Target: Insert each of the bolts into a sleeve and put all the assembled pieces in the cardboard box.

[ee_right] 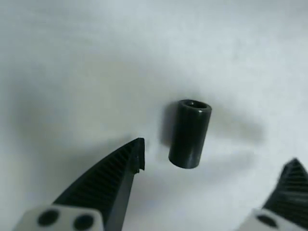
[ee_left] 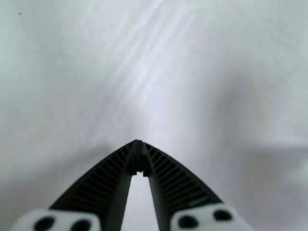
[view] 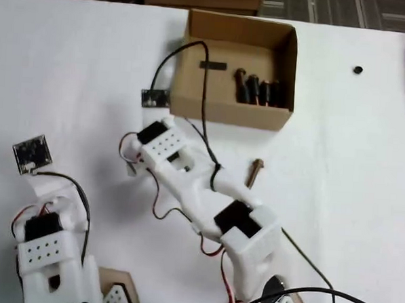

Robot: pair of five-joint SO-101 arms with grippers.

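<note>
Nearest the arms' bases, the left arm (view: 44, 248) stood at the near left corner of the white table (view: 71, 63). In its wrist view the left claw (ee_left: 138, 149) was clenched on nothing: the two ribbed black fingers met at their tips, with bare tabletop beyond them.

Beside it, the right arm (view: 207, 186) stretched from the near middle of the table out towards the far left, ending just short of the box. Its wrist view showed the right claw (ee_right: 216, 156) released and spread wide, one ribbed finger on each side of the frame. The black sleeve (ee_right: 190, 134) sat on the table between and a little beyond the fingertips, touching neither, its open end visible. It was closer to one finger than to the other.

Farther out, a brown bolt (view: 256, 173) lay loose on the table just beside the right arm's forearm, between the arm and the box.

Beyond that stood the cardboard box (view: 192, 80), open at the top. Several dark assembled pieces (view: 257, 90) stood side by side inside it, against its near wall towards the right. A black cable (view: 203, 104) from the right arm ran over that near wall.

Farthest off – well to the right of the box – a small black object (view: 357, 69) lay alone on the table; what it was could not be told.
</note>
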